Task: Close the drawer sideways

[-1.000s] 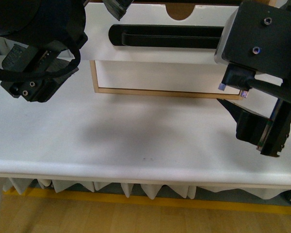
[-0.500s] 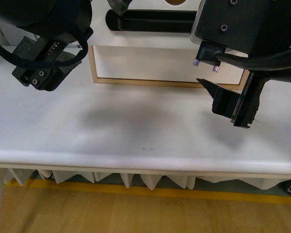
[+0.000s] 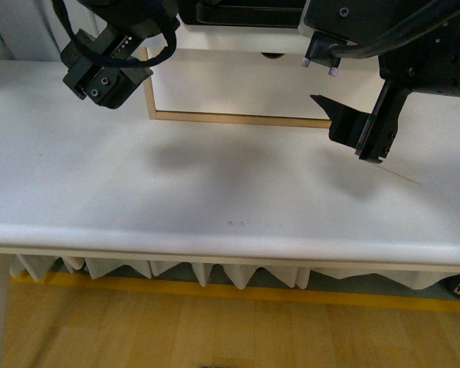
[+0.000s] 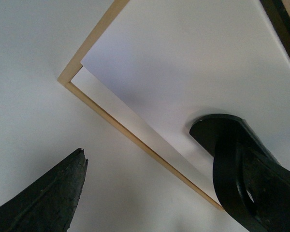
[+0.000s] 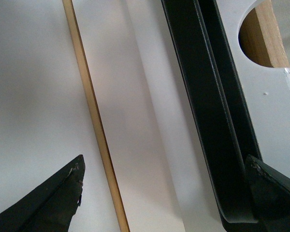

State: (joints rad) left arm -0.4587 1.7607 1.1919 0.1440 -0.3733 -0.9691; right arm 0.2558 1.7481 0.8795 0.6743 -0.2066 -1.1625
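Note:
The drawer is at the table's far edge; only the lower strip of its white front and part of its black bar handle show in the front view. In the right wrist view the handle runs lengthwise, with the half-round notch beside it. My right gripper is open and empty, with one fingertip at the handle's end and the other over the table. My left gripper is open and empty near the cabinet's left corner. Its fingers straddle the wood edge.
Below the drawer is a plain white front with a thin wood frame, also seen in the left wrist view. The white table reaches forward to its rounded front edge. Wood floor lies below.
Both grippers have moved farther away, toward the drawer. The right gripper has also moved left. The drawer front now sits higher in the front view, and less of it shows.

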